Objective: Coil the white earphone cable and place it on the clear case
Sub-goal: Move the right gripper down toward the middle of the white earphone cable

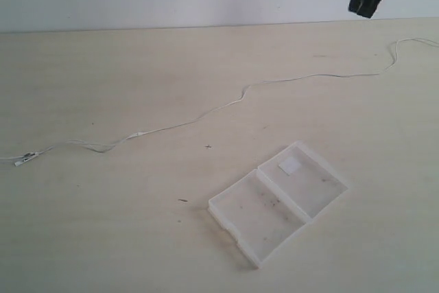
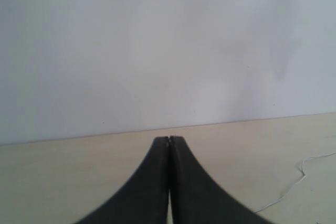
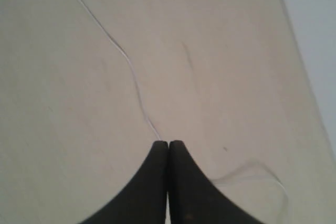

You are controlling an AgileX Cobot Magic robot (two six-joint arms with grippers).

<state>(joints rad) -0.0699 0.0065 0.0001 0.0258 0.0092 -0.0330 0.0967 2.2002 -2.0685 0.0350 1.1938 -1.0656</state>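
- White earphone cable lies uncoiled on the pale wooden bench. It is one long wavy line running from near the left edge to the far right edge.
- A tiny inline piece sits partway along it, towards the left end.
- The clear case lies open and flat nearer the front, its two halves side by side. A small white patch is in the farther half. The cable is well apart from the case and touches it nowhere.
- The right claw hangs above the far right of the bench. Its wrist view shows the jaws pressed together with nothing in them and the cable on the bench below.
- The left claw is also pressed together and empty. It points towards the pale wall, with a stretch of cable off to one side.
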